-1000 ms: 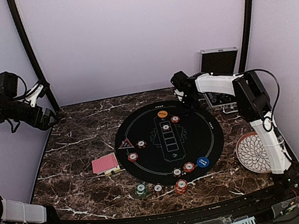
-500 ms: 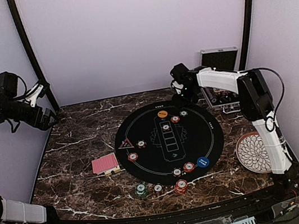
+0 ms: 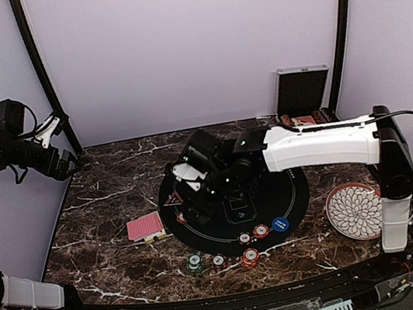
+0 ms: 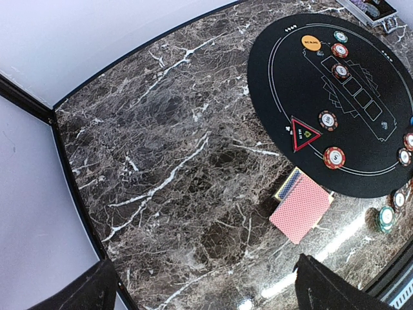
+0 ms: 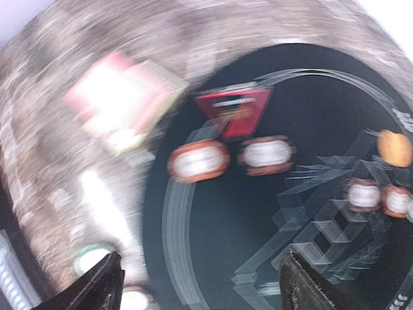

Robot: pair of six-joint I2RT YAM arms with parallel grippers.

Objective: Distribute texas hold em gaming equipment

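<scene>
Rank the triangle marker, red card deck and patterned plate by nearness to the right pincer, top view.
1. triangle marker, beside the right pincer on the mat
2. red card deck, left, off the mat
3. patterned plate, far right

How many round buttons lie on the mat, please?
2: orange button at the far edge of the mat, blue button at its near edge; right arm may hide more.

Red deck (image 4: pixel 301 208) beside, perhaps touching, mat (image 4: pixel 361 155)

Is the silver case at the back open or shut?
Open. The lid of the silver case stands upright, and its dark inside faces the camera.
</scene>
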